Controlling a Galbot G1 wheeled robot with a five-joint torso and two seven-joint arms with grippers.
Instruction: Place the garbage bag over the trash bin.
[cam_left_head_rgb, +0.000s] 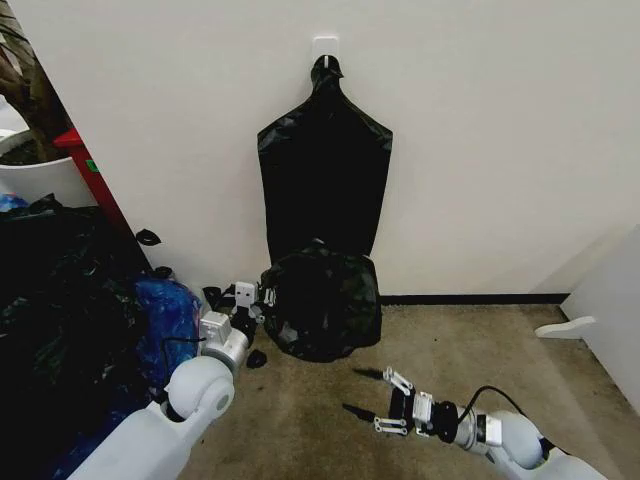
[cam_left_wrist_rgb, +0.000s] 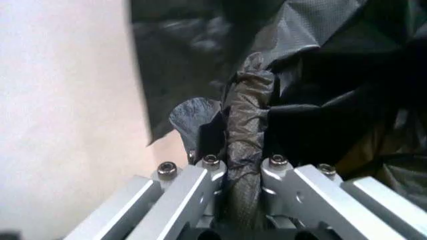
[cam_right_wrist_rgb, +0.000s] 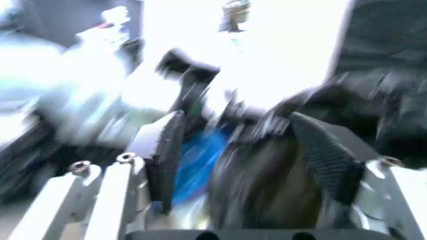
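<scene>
Left wrist view: left hand (cam_left_wrist_rgb: 243, 165) clamps garbage bag (cam_left_wrist_rgb: 247, 125) fold; right hand (cam_left_head_rgb: 368, 392) open, apart.

- A plain indoor corner, perhaps a home or office utility spot; which one cannot be told.
- Far: bare white wall (cam_left_head_rgb: 480, 150) with a hook (cam_left_head_rgb: 325, 45) and dark baseboard (cam_left_head_rgb: 470, 298).
- Near: brownish carpet floor (cam_left_head_rgb: 330, 410).
- Far left: white planter pot (cam_left_head_rgb: 35, 180) beside a red object.

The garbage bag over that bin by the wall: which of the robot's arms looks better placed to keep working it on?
Probably the left. The left gripper is at the garbage bag, shut on a twisted fold of it. The right gripper is open, out over the floor, apart from the bag.
</scene>
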